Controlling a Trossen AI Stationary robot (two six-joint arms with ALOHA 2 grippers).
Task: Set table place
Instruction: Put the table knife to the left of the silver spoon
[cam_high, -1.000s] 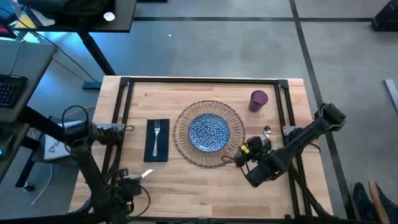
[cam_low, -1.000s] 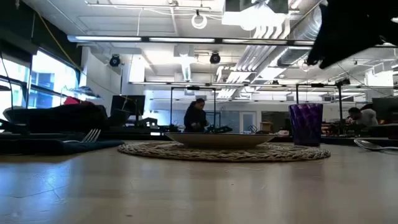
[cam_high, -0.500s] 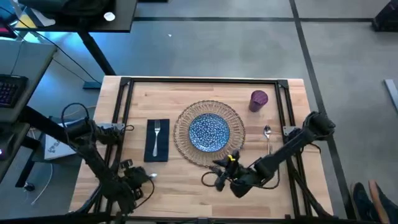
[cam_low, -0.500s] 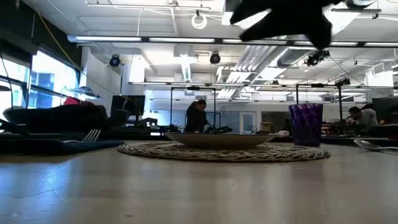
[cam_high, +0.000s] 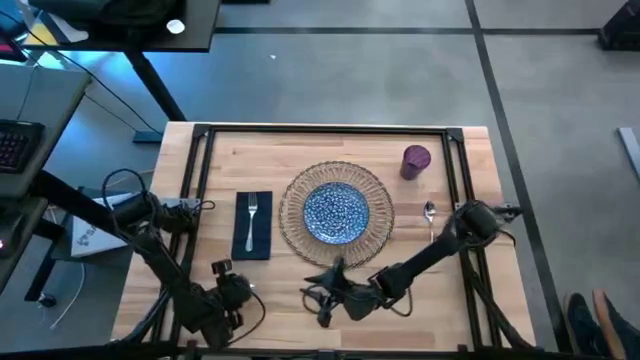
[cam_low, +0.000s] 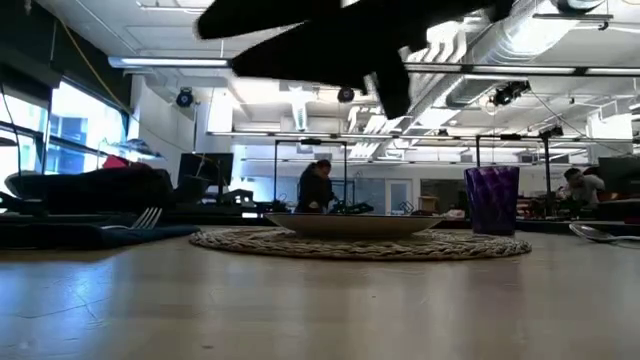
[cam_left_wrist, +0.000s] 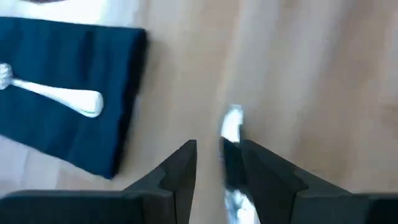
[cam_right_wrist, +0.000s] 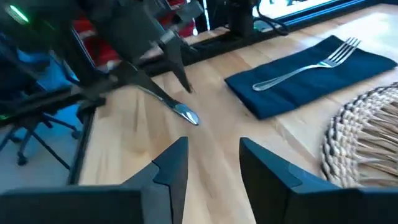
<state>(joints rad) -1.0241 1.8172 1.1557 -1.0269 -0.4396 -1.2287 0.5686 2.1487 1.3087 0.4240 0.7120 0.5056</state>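
A thin silver knife (cam_left_wrist: 231, 127) lies near the table's (cam_high: 300, 315) near edge, the left gripper open above it. Stiff, light and slippery, it probably wants gripping mid-handle. Open-fingered, the right gripper (cam_high: 325, 297) waits close by, short of the napkin (cam_high: 252, 226).

No legible writing in any view

The table (cam_high: 330, 145), the plate (cam_high: 336, 213), the napkin (cam_high: 252, 225) and the purple cup (cam_high: 416, 161) carry no lettering; neither arm shows a readable label or brand; signs in the room behind are too small and blurred to make out.
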